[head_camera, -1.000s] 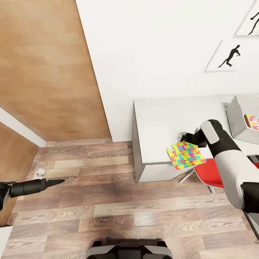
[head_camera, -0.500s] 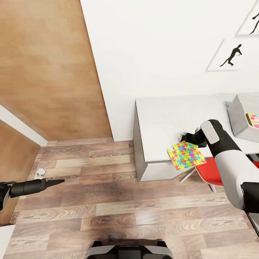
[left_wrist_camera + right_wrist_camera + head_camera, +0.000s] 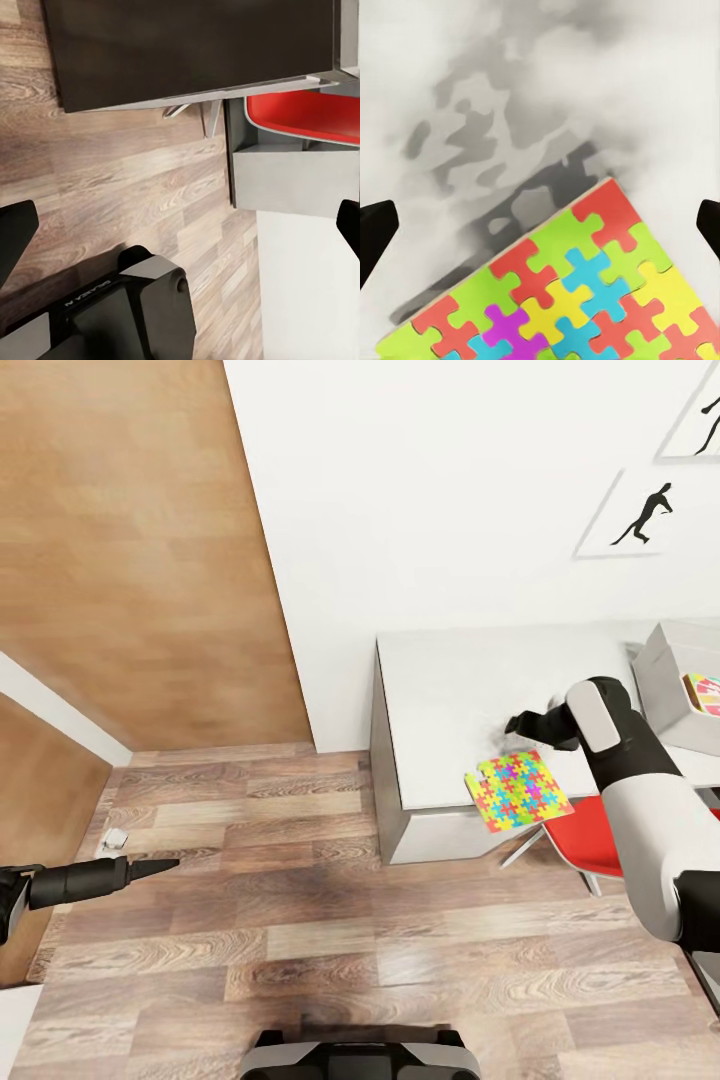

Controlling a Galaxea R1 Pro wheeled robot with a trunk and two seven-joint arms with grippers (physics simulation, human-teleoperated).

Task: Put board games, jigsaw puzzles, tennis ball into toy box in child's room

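One jigsaw puzzle (image 3: 518, 790), a multicoloured square, lies flat at the front edge of the pale table (image 3: 450, 690), partly overhanging it. My right gripper (image 3: 520, 723) hovers open just beyond the puzzle's far edge, holding nothing. In the right wrist view the puzzle (image 3: 577, 300) lies on the tabletop between the spread fingertips (image 3: 375, 225). The grey toy box (image 3: 665, 680) stands at the table's right end with a colourful flat item (image 3: 703, 695) inside. My left gripper (image 3: 150, 868) hangs open over the wood floor, far to the left.
A brown door (image 3: 130, 560) fills the left wall. A red chair (image 3: 585, 840) is tucked under the table below the puzzle. Silhouette prints (image 3: 640, 515) hang above the table. A small white object (image 3: 113, 840) lies on the floor near the left arm.
My right gripper has pulled up and away from the puzzle's far corner, which it touched before. The puzzle stays at the table edge. The left arm has not moved.
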